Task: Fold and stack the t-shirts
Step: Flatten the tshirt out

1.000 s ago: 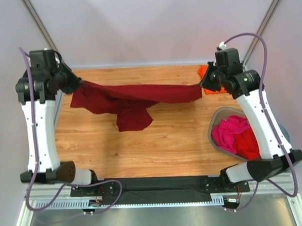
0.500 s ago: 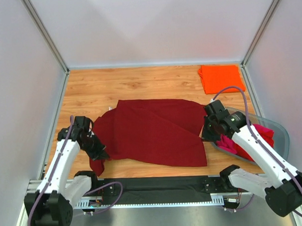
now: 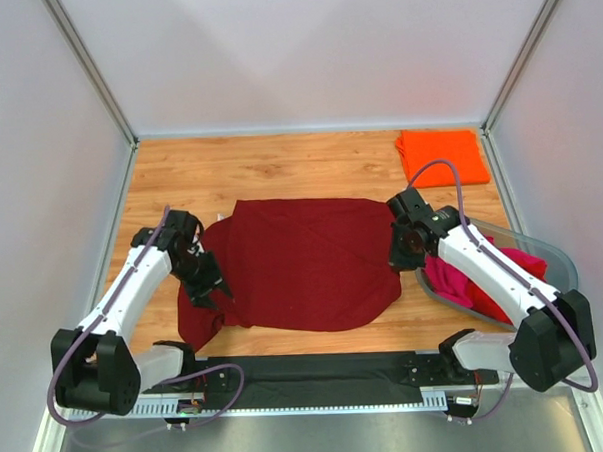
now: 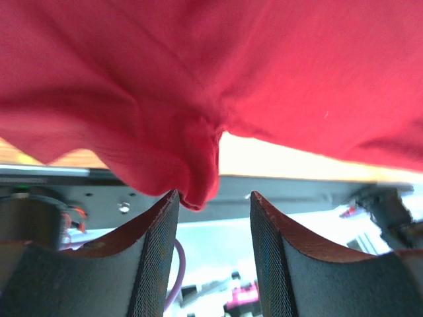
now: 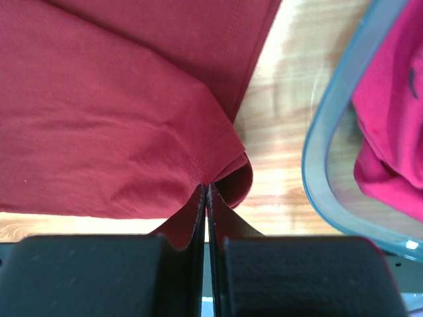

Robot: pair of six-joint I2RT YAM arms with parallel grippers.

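Note:
A dark maroon t-shirt (image 3: 303, 266) lies spread on the wooden table, its left part rumpled. My left gripper (image 3: 208, 284) is at that rumpled left edge. It is open, and a hanging fold of the maroon t-shirt (image 4: 198, 185) only brushes its left fingertip (image 4: 173, 198). My right gripper (image 3: 399, 256) is shut on the shirt's right edge, where the pinched cloth of the maroon t-shirt (image 5: 165, 132) bunches at the tips of the right gripper (image 5: 207, 188). A folded orange t-shirt (image 3: 441, 157) lies at the back right.
A grey translucent tub (image 3: 555, 252) stands at the right under my right arm, holding magenta and red t-shirts (image 3: 449, 278). The tub's rim (image 5: 316, 165) sits just right of my right fingers. White walls close off the left, back and right sides.
The maroon shirt, held stretched in the air at the back a second ago, now lies on the table. The left gripper has opened and let go; the right stays shut on it.

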